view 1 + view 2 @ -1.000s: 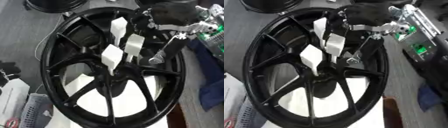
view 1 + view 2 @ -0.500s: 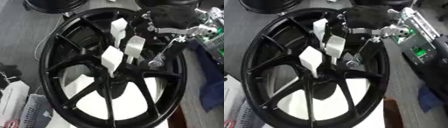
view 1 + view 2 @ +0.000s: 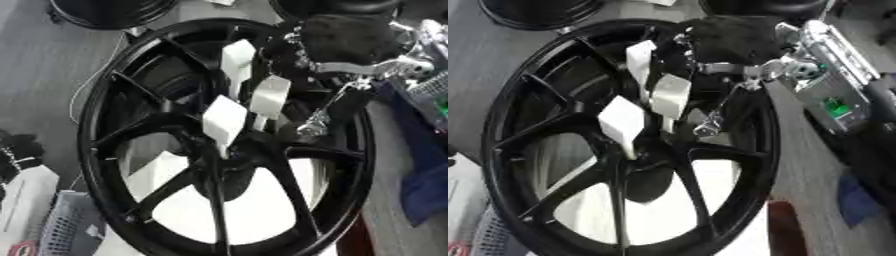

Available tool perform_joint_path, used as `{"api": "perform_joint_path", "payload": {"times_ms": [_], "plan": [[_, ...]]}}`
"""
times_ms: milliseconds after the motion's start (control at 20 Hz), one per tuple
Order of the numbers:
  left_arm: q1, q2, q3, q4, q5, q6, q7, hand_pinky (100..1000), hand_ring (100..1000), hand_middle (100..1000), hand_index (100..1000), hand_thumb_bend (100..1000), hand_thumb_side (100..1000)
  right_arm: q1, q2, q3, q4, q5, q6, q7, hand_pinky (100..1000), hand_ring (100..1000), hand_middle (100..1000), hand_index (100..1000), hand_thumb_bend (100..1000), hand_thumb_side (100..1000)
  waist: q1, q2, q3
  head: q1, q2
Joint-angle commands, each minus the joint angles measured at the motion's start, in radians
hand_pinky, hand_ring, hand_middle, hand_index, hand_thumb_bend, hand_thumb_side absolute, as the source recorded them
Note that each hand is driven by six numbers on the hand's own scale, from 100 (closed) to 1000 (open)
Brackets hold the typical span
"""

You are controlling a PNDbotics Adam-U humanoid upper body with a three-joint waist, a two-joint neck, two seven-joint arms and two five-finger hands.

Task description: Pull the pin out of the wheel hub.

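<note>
A large black spoked wheel hub point(image 3: 114, 100) lies flat and fills most of both views. Three white tags point(image 3: 225, 120) stick up from its upper spokes near the centre. My right hand point(image 3: 350, 35) comes in from the upper right and hovers over the rim's upper right part. From it a slim dark and silver piece runs down and left to a silver tip point(image 3: 311, 129) resting by a spoke close to the centre. I cannot tell whether that piece is the pin or part of the hand. My left hand shows at the left edge.
Beside the rim on the right sit a silver unit with a green board point(image 3: 833, 105) and a blue cloth point(image 3: 429, 185). Another black wheel point(image 3: 105, 10) lies at the top left. A white box point(image 3: 22, 200), a mesh basket point(image 3: 61, 230) and my left hand point(image 3: 13, 150) line the left edge.
The silver tip has crept slightly down along the spoke while my right hand stayed over the upper right rim. The wheel has not moved.
</note>
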Motion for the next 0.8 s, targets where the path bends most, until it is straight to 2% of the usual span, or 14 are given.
{"api": "perform_joint_path", "payload": {"times_ms": [50,350,800], "plan": [[-0.006,0.021,0.004,-0.014,-0.006,-0.002,-0.005,742,705,597,713,100,895,-0.01,-0.017,-0.021,0.021,0.007,-0.23,0.212,840,737,665,776,377,380,0.005,-0.012,0.002,0.0,-0.015],[-0.007,0.022,0.002,-0.013,-0.007,-0.002,-0.009,743,706,598,714,100,897,-0.013,-0.013,-0.024,0.032,0.015,-0.23,0.178,837,729,655,767,394,385,0.006,-0.005,0.005,-0.005,-0.027],[-0.009,0.023,0.0,-0.013,-0.008,-0.002,-0.016,746,708,599,714,100,900,-0.014,-0.017,-0.01,0.029,0.033,-0.23,0.15,844,736,657,767,397,390,0.005,0.001,0.007,-0.008,-0.026]]}}
